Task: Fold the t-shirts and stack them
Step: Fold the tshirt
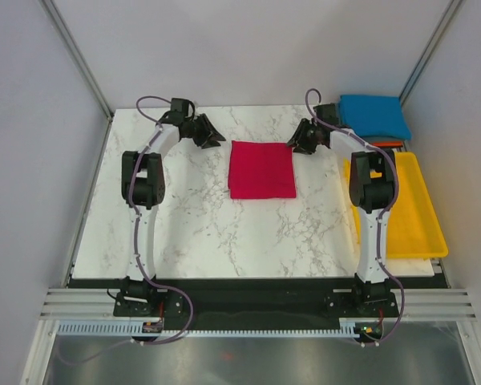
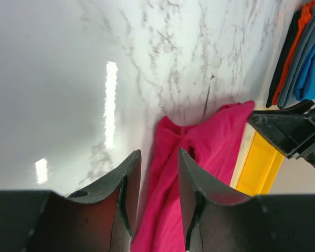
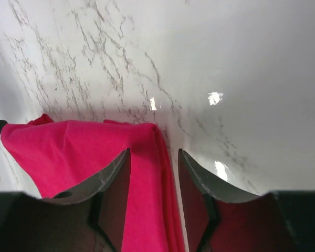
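- The left gripper (image 1: pixel 212 136) is pictured towards the far left of the table, just beside the upper left corner of the folded red cloth. Its jaws are held apart and nothing is clamped between them.
- In the left wrist view, crimson fabric is seen through the gap between the dark fingers (image 2: pixel 123 184), lying on the surface beneath them.
- The crimson-red t-shirt (image 1: pixel 261 168) is laid flat as a folded near-square at the middle of the white marble table (image 1: pixel 192 224), between the two grippers.
- The right gripper (image 1: pixel 299 142) is poised just beside the shirt's upper right corner. Its jaws are likewise parted, and the shirt's folded edge is seen below the gap in the right wrist view.
- A stack of folded t-shirts (image 1: pixel 374 116), bright blue on top with grey and orange edges below, is placed at the far right corner, well apart from the red one.
- The yellow tray (image 1: pixel 421 216) is set along the right edge, nearer than the stack and partly hidden by the right arm.
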You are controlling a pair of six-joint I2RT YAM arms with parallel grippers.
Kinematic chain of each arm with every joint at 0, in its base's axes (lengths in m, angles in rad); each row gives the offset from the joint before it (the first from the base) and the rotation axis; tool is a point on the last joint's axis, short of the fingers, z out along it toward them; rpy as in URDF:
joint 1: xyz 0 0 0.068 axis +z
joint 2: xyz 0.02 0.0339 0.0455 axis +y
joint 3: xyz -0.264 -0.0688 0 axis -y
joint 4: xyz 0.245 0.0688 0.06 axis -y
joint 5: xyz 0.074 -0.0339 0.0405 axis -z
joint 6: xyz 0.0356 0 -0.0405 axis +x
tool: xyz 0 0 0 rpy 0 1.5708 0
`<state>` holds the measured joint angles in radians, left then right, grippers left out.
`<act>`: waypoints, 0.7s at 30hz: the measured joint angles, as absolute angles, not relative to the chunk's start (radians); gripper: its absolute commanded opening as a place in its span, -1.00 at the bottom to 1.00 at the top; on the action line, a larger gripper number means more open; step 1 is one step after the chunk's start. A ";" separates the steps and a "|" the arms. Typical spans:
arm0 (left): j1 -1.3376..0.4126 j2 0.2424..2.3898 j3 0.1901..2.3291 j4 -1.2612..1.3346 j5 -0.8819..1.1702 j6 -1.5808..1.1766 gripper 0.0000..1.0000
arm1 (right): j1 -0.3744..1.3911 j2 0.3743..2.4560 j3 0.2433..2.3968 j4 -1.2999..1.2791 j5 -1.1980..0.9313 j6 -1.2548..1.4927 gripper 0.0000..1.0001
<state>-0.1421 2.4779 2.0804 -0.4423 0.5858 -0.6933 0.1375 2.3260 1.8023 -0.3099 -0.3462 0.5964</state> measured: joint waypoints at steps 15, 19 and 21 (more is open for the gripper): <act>-0.221 2.288 1.859 -0.397 0.705 -0.537 -0.34 | 0.134 1.986 1.530 -0.307 -0.430 0.492 -0.15; -0.244 2.329 1.900 -0.365 0.758 -0.538 -0.35 | 0.158 1.961 1.450 -0.299 -0.446 0.498 -0.16; -0.238 2.372 1.942 -0.342 0.766 -0.538 -0.35 | 0.174 1.951 1.391 -0.291 -0.453 0.509 -0.16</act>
<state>-0.2382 2.3718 1.9415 -0.3424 0.7658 -0.5385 0.1738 1.9507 1.3911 -0.2913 -0.4530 0.5091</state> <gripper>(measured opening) 0.325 0.421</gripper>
